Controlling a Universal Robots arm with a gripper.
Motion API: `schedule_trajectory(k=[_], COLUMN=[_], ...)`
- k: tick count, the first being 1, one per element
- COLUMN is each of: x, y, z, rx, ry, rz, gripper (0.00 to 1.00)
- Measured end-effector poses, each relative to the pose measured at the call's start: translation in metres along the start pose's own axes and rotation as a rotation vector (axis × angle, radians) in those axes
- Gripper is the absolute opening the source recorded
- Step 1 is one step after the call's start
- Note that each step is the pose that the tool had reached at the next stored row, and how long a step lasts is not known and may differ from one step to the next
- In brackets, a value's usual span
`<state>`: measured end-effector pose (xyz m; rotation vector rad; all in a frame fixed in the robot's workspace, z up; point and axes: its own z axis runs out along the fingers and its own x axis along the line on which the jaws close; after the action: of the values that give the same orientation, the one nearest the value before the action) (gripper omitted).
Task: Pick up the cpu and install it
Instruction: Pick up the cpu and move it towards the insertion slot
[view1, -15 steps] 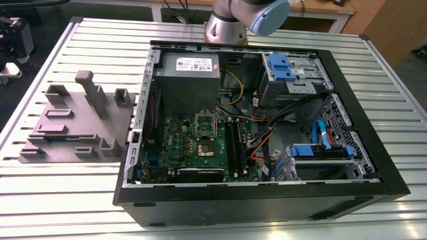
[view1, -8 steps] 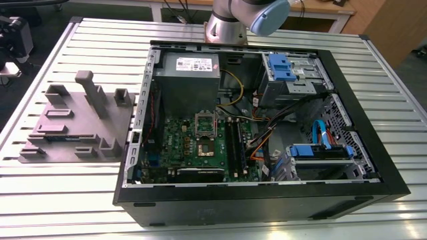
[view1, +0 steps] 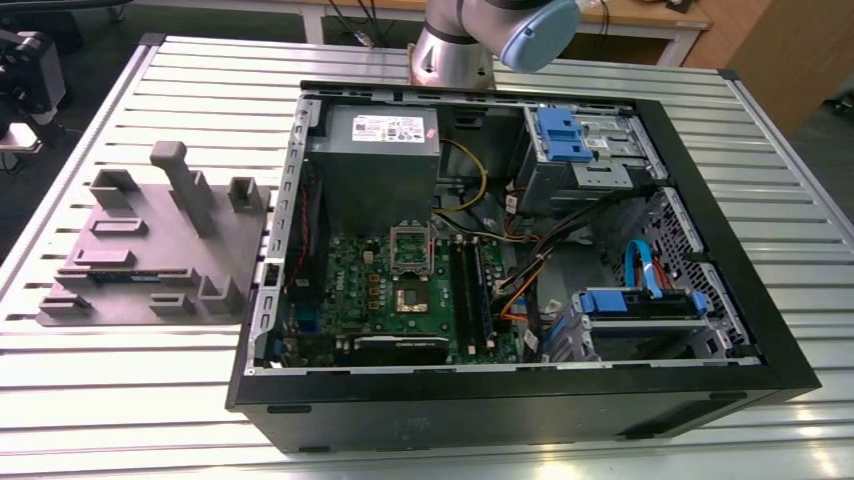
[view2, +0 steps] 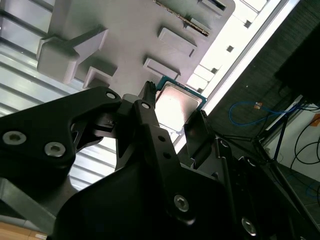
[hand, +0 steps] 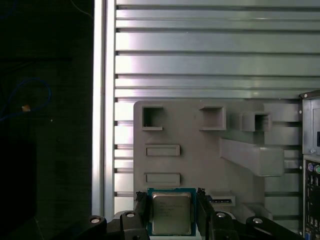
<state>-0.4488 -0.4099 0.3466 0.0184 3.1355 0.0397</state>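
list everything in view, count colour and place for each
small square silver-topped cpu: one, silver, teal edge, clamped in the gripper
grey plastic fixture tray: one, grey, on the table, exterior view's left
open black tower computer case: one, black, on the table beside the tray
green motherboard: one, green, inside the case
grey metal power-supply box: one, grey, inside the case
blue plastic drive brackets: two, blue, inside the case
silver slatted metal table: one, silver, underneath
robot arm: one, silver and pale blue, behind the case
black gripper: one, black, shut on the cpu
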Motion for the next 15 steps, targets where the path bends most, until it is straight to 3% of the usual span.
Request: schedule_trajectory(k=[15], x=[0.0000], y=[0.0002], z=[-0.0061], rx=[0.0000], ry=[0.0000], rz=[0.000], gripper=[0.48])
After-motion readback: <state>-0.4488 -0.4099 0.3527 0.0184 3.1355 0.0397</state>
